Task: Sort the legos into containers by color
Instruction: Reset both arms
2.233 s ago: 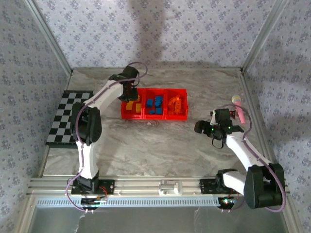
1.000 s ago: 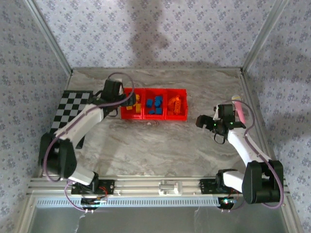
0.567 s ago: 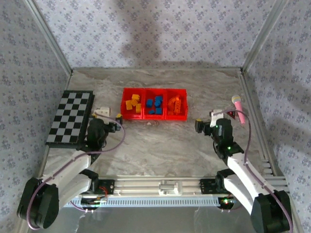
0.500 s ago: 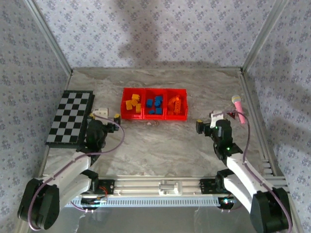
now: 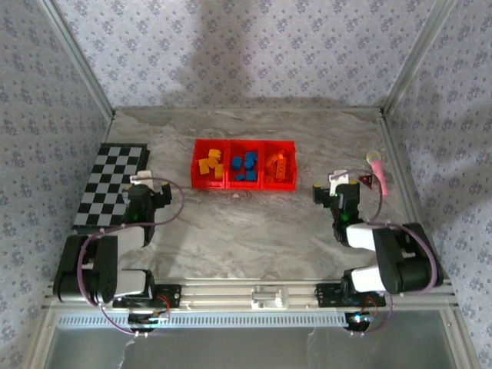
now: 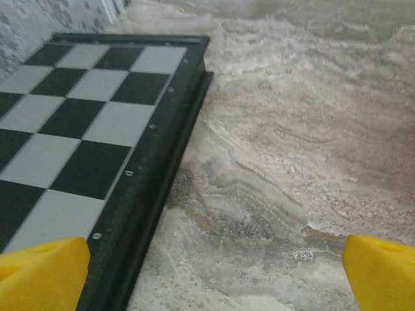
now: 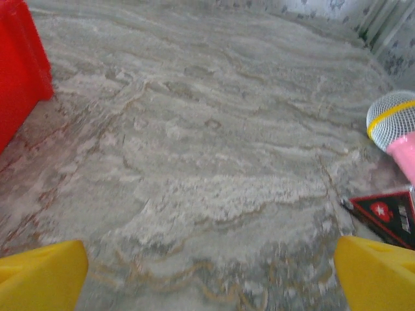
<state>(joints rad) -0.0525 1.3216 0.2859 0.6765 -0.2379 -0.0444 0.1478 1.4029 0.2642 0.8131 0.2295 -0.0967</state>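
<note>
The left arm, which was stretched over the left bin about two seconds ago, has been drawn back to the near edge, and the right arm has been folded in as well. The left tool (image 5: 142, 184) is now found low beside the checkered board (image 5: 111, 184). The right tool (image 5: 338, 186) is held near the pink cylinder (image 5: 377, 171).

In the left wrist view the yellow fingertips (image 6: 39, 272) are seen far apart at the two bottom corners. Nothing lies between them, only bare surface (image 6: 292, 162), so this tool is spread wide and empty. The same is seen in the right wrist view: the fingertips (image 7: 39, 269) are parted and nothing is gripped.

The legos are all found inside the bins (image 5: 244, 143), which stand well apart from both tools:
- The yellow legos (image 5: 209, 164) are in the left bin.
- The blue legos (image 5: 246, 165) are in the middle bin.
- The orange legos (image 5: 278, 164) are in the right bin.

No loose lego can be made out on the surface.

From this it is judged that the sorting is finished, or nearly so, and that the arms were withdrawn because nothing is left to be picked. A very small brick hidden behind an arm cannot be excluded.
</note>
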